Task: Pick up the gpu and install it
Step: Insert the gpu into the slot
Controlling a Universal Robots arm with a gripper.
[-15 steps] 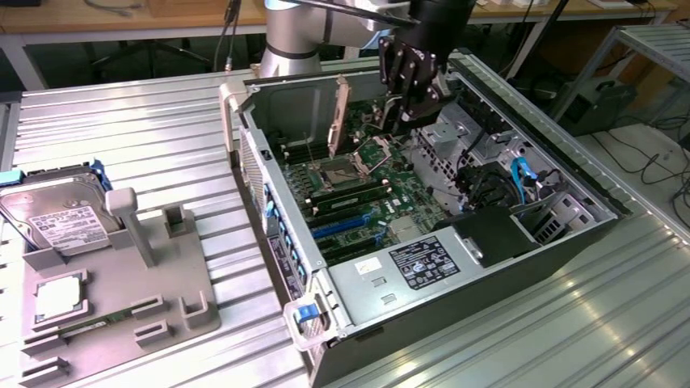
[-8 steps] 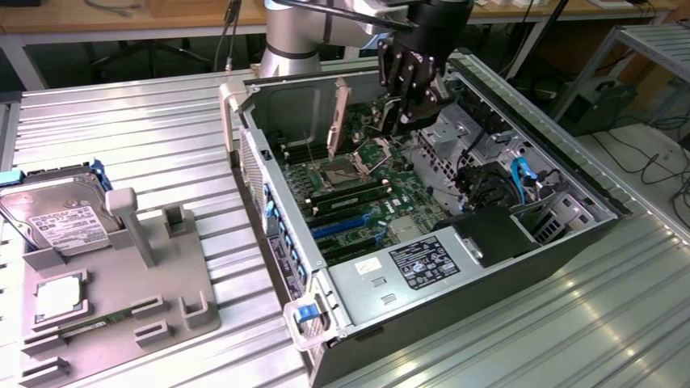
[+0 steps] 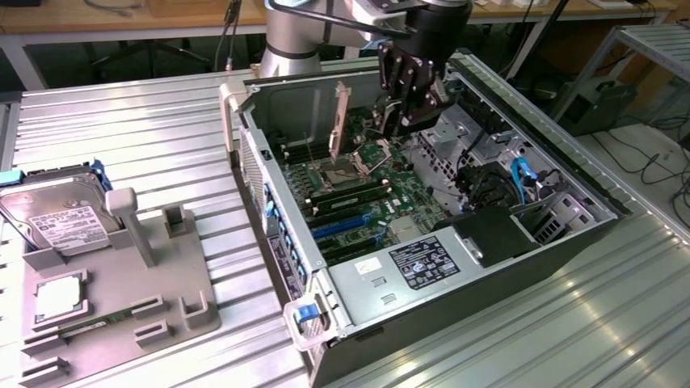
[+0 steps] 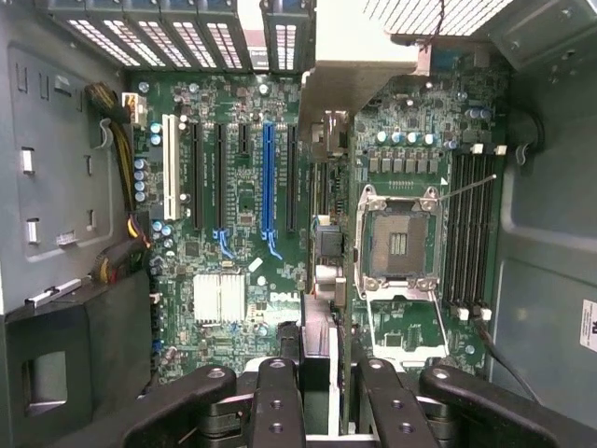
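Dark and seen edge-on, the gpu [image 4: 322, 350] looks clamped in my claw [image 3: 408, 105], hanging above the motherboard [image 4: 233, 215]. I'd line its edge up with the long blue slot [image 4: 268, 177] and lower it level, not tilted.

A ribbed metal worktop [image 3: 129, 121] fills the foreground; wooden benches [image 3: 129, 20] and loose cables [image 3: 658, 162] on the floor lie behind.
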